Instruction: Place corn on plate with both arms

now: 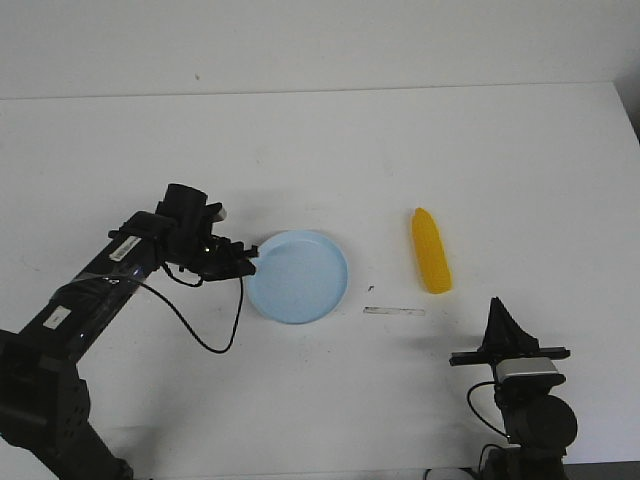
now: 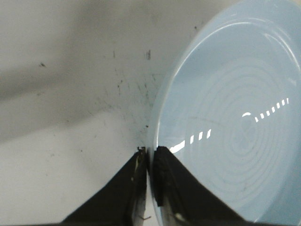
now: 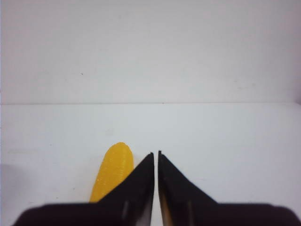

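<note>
The corn (image 1: 431, 251) is a bright yellow cob with a finely pebbled skin, tapering to a rounded point at its far end. It lies bare on the white table (image 1: 500, 150), right of the pale blue plate (image 1: 297, 277) and well apart from it. The left gripper (image 2: 149, 155) pinches the plate's left rim, its tips clamped on the thin edge. The right gripper (image 3: 155, 155) rests closed and empty, near the table's front edge, short of the cob.
</note>
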Available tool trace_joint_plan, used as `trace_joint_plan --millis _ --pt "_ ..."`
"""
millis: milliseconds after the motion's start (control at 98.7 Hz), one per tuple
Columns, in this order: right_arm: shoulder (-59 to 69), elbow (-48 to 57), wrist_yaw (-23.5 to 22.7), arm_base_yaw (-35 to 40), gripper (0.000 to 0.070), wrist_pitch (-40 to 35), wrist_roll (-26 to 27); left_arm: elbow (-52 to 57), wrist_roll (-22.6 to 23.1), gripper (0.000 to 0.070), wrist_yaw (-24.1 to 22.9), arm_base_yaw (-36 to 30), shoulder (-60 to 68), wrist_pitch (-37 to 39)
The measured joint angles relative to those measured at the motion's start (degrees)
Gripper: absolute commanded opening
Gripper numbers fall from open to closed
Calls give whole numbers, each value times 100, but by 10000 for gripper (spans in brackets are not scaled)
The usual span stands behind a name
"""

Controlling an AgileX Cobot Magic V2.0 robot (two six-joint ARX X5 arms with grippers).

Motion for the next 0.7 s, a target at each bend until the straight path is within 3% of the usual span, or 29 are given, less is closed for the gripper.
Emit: trace_joint_plan --millis 506,699 --pt "0 0 0 0 13 0 0 -658 -85 1 -13 -192 0 522" --pt "0 0 0 0 13 0 0 -658 -260 1 -463 -192 0 1084"
